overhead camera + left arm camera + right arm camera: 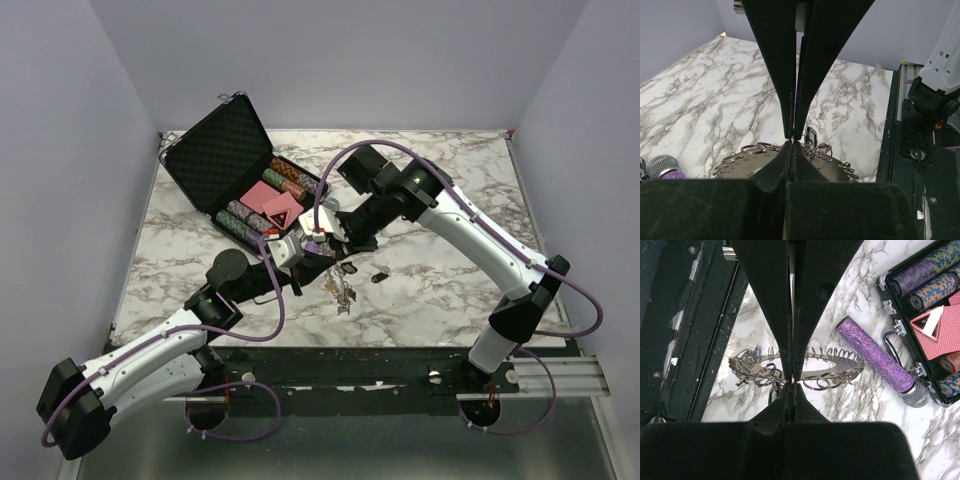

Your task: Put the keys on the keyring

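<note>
Both pincers have jaws together: left gripper [792, 138] tips meet at the rim of the flat silver metal keyring [747, 162] mid-table, and right gripper [791, 383] tips sit at its rim too; can't tell if either actually pinches it. Small silver keys [345, 290] fan off the ring, and one dark-headed loose key [380, 277] lies just right of them. Purple glittery tube [874, 356] lies beside the ring, next to the open black case [225, 150].

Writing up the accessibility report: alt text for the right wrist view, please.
The right gripper, jaws shut, meets the near edge of the keyring, a silver ring edged with small loops, above the marble table. A purple glittery tube lies beside it, next to an open case of poker chips.
</note>
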Tool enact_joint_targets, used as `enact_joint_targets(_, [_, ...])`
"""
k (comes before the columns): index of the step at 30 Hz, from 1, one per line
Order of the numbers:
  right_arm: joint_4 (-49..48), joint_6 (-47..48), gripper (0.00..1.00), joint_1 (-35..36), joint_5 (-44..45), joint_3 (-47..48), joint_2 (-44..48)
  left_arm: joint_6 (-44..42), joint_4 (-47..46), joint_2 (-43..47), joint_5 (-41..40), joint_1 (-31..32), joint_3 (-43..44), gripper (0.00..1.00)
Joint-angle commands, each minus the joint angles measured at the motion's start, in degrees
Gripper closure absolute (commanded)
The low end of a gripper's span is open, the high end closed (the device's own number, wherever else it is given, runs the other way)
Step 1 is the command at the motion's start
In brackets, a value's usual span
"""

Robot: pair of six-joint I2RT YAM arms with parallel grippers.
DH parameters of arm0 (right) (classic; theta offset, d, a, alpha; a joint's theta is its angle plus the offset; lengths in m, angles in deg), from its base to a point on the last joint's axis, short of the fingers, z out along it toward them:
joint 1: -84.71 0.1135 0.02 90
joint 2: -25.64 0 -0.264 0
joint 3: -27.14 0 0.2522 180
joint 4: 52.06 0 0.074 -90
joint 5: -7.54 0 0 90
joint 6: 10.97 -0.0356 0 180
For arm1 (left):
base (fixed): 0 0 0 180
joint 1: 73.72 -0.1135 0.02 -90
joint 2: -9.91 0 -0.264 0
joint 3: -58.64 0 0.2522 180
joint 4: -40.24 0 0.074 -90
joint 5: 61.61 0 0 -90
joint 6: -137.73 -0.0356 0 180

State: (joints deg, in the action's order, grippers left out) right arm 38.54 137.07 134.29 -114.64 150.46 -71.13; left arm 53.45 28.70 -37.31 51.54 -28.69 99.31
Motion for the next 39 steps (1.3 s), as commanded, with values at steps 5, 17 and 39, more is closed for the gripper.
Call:
enact_joint_targets(5, [1.12,-2.67,0.92,0.52,-1.83,-0.66,0.88,1.4,-2.11,2.39,-1.35,-0.04,-1.16,1.0])
enact_joint_targets(17, [-0.46,-5.74,0.8,-0.1,-6.13,-2.15,1.59,10.27,-19.69,6.61,-4.17,-0.04,-8.36,1.0])
enact_joint_targets(39, [-4.33,-12.78,0.83,-2.65,-16.15,1.27,-0.17,16.17,-36.4,3.45,-9.71,-0.04,-13.56,1.0])
